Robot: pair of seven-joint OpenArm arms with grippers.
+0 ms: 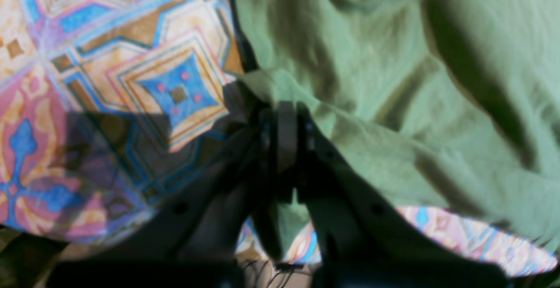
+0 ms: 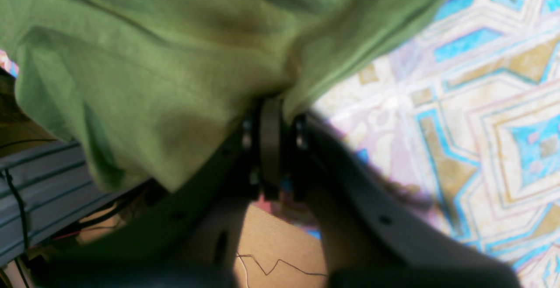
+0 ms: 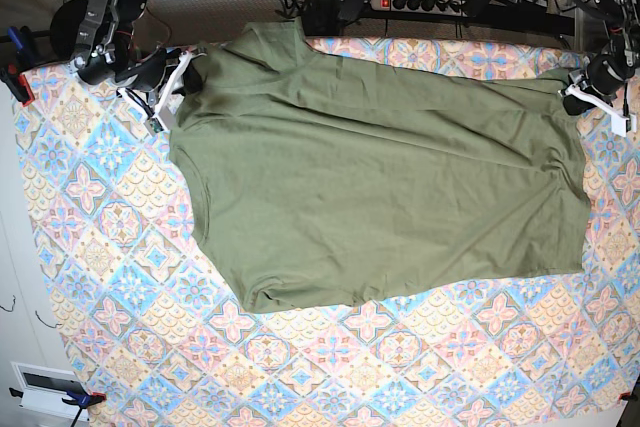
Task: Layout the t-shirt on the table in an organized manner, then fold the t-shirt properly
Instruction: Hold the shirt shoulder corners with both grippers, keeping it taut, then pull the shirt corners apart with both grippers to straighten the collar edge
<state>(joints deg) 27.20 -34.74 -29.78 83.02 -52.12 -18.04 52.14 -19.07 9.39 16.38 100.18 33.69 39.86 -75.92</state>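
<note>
Olive-green cotton filled most of what I saw: the t-shirt lay spread across the far half of the table, its long axis running side to side in the base view, with shallow wrinkles over the body and one corner lying flat toward the near edge at lower left.

Left gripper: I read the jaws as closed, the two dark fingers pressed together with a fold of the t-shirt pinched at their tips. The fabric rose to that point and draped away on the right, with patterned cloth of the table visible alongside and beneath the raised hem. In the base view this gripper sat at the shirt's corner on the right edge of the table.

Right gripper: I read these jaws as closed too, clamped on an edge of the t-shirt, which bunched at the fingertips and hung loosely to the left past the table edge. In the base view this gripper held the shirt's far-left corner near the back of the table.
</note>
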